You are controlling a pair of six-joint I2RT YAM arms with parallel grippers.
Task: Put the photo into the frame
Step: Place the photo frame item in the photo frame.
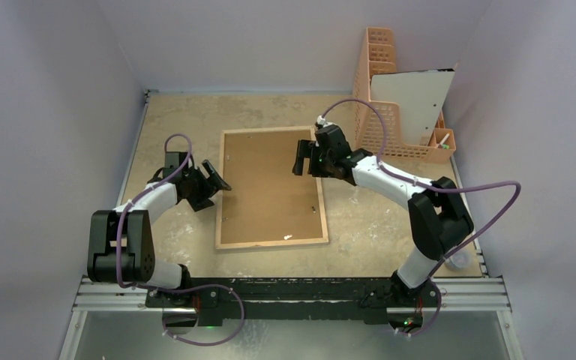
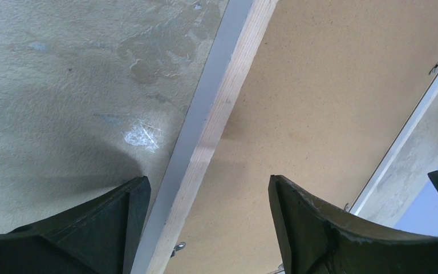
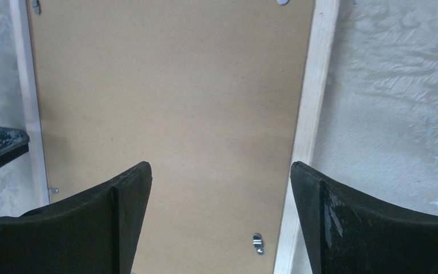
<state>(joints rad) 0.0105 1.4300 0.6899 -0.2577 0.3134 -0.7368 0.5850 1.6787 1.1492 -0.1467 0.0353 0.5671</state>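
Centre of table (image 1: 172, 120): frame (image 1: 270, 244), lying face down, light wood rim up, brown backing board (image 1: 270, 187) seated inside. Left gripper (image 1: 221, 180): over the frame's left rim, jaws spread wide, holding nothing. Right gripper (image 1: 307, 166): over the frame's right rim near the far end, jaws spread wide, holding nothing. Far right: pink basket (image 1: 375, 90), white sheet (image 1: 412, 97) standing in it.
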